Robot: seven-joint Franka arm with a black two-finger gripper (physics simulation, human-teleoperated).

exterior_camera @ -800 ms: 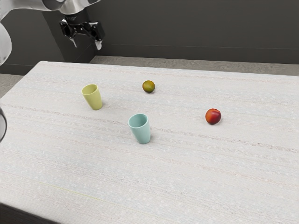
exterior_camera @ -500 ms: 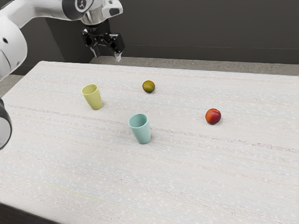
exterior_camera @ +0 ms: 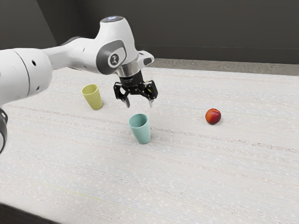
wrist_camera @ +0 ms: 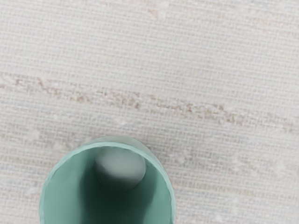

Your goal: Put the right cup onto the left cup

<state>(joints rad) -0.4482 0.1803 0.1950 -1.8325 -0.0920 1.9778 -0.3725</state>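
The gripper (exterior_camera: 138, 103) is hanging above the teal cup (exterior_camera: 142, 130), which I am taking as the right cup of the task; its fingers (exterior_camera: 126, 101) are standing wide apart, with nothing between them. This cup is standing upright on the table (exterior_camera: 196, 177), well inside its edges; the yellow cup (exterior_camera: 93, 99), the one to receive it, is standing upright nearer the table's far edge, toward the exterior view's left; the red fruit (exterior_camera: 213, 116) is lying well apart from both cups.

The arm seems to be preparing the grasp, so the task is only beginning; the danger is now mostly in the descent: if the gripper is going down off centre, one finger may be landing on the rim and tipping the cup; if it is closing too high, the tapering wall may be slipping out or turning in the grip. Later, if the lift is staying too low, the carried cup may be striking the yellow one and knocking it over; if it is arriving tilted, its base may be catching the rim instead of entering the mouth.
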